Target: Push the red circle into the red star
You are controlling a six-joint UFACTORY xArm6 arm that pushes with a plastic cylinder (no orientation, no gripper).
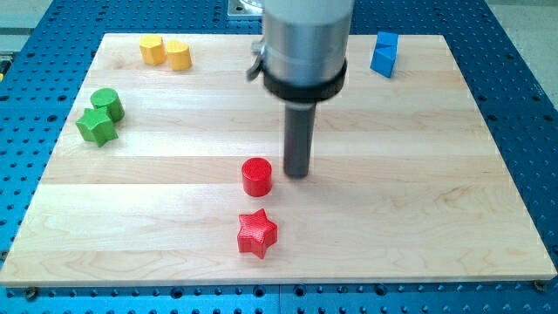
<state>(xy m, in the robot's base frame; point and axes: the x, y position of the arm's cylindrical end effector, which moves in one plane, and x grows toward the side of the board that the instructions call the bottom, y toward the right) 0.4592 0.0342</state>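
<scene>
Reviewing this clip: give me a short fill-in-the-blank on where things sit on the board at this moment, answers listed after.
1. My tip sits just to the view's ____ of the red circle.
2. The red star lies toward the view's ____ from the red circle.
3. The red circle and the red star are ____ touching.
4. The blue block is near the board's top ____ corner in the view.

Answers: right; bottom; not; right
</scene>
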